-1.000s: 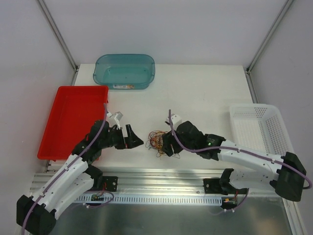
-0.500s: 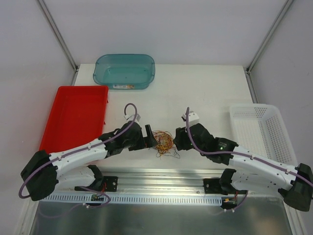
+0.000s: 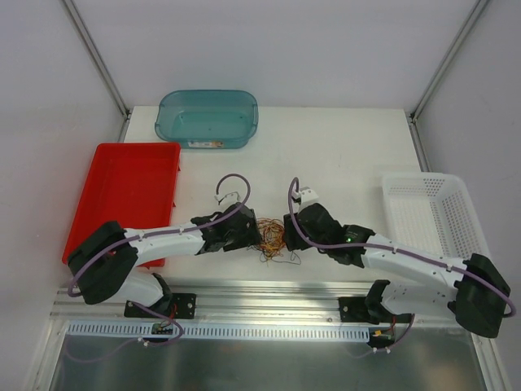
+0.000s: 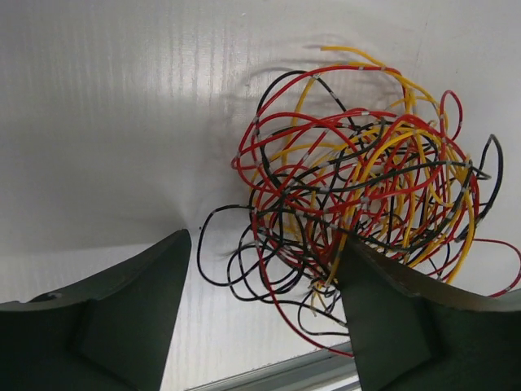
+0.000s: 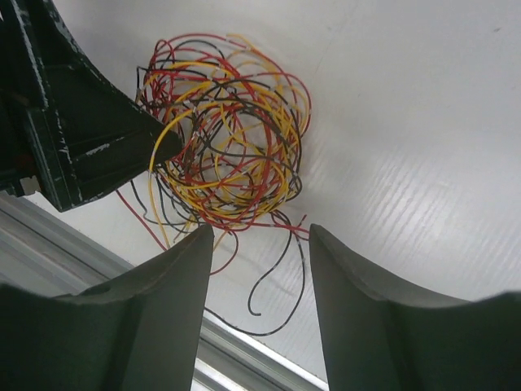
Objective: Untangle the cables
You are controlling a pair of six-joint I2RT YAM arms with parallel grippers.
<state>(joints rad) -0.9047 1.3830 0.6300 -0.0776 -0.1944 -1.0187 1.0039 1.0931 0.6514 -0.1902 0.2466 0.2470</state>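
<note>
Reaches in low from the near-left corner with the left arm (image 3: 155, 240), left gripper (image 3: 257, 231) spread wide near the middle of the near edge. Mirrors that from the near-right corner with the right arm (image 3: 407, 261), right gripper (image 3: 286, 230) likewise parted, tips facing the left's, close but apart.

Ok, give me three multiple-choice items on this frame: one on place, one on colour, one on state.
1. Where does the cable tangle lie?
A. at the far edge
B. on the table, between the left gripper and the right gripper
C. lifted in the air

2. What colours are the cables?
A. red, yellow, black
B. blue, green, white
C. all purple

3. How do the left gripper's jaws stand?
A. shut on a cable
B. open
C. out of view

1 B: the top view shows it between both grippers.
2 A: both wrist views show these colours.
3 B: its fingers stand wide apart.
</note>
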